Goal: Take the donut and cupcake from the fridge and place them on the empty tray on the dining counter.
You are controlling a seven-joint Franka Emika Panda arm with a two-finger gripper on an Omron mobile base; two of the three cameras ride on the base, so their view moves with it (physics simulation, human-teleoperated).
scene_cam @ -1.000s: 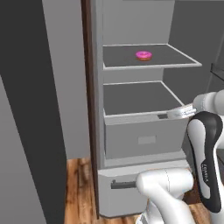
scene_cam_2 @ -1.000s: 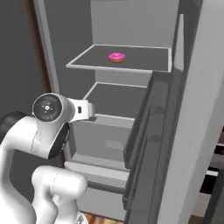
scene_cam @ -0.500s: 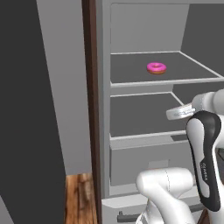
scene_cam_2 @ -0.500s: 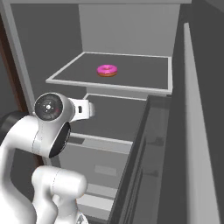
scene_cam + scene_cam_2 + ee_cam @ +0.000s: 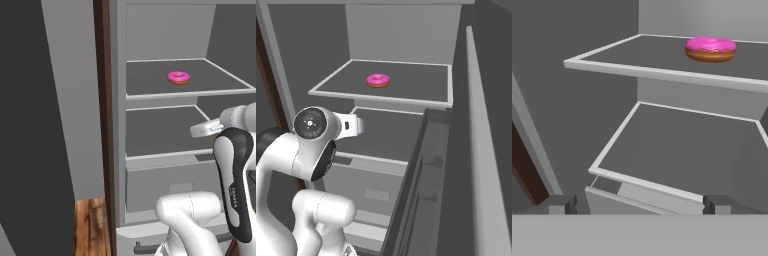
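The fridge stands open in front of me. On its upper shelf lies the donut, a pink-iced ring, also seen as the donut and the donut. My gripper is open with nothing between its fingertips. It hovers in front of the bare lower shelf, below the donut and a good way short of it. The cupcake, the tray and the dining counter are out of view.
The fridge's open door with its bins runs along my right side. A dark brown panel edges the fridge on the left. Under the lower shelf sits a closed grey drawer. Wood floor shows at the bottom left.
Both base views have shifted: the fridge interior looks nearer and larger and sits lower in the picture, so the camera moved. The donut lies as before, and the gripper stays open.
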